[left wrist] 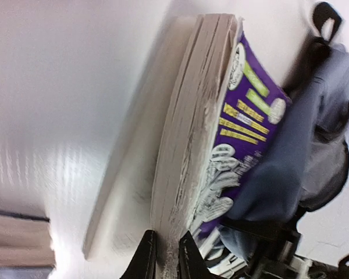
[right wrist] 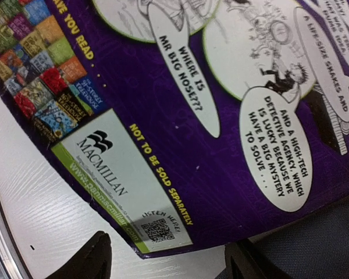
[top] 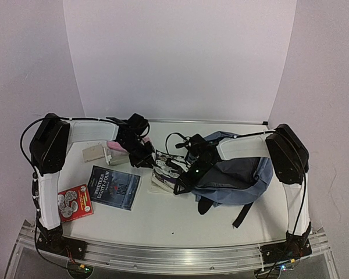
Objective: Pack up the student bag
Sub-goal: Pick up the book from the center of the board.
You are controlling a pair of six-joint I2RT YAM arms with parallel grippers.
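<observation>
The student bag (top: 241, 177) is a blue-grey backpack lying at the right of the table; it also shows in the left wrist view (left wrist: 314, 133) and at the lower right of the right wrist view (right wrist: 320, 244). A thick purple paperback (top: 164, 167) lies tilted against the bag's left side. My left gripper (top: 144, 157) is shut on the book's page edge (left wrist: 186, 145), its fingers (left wrist: 145, 258) pinching part of the block. My right gripper (top: 184, 182) is open, its fingertips (right wrist: 93, 256) wide apart over the corner of the book's back cover (right wrist: 221, 116).
A dark blue novel (top: 113, 187) and a red booklet (top: 75, 202) lie at the front left. A pink pencil case (top: 117, 145) and a beige flat item (top: 95, 153) lie behind them. A black bag strap (top: 244, 214) trails toward the front.
</observation>
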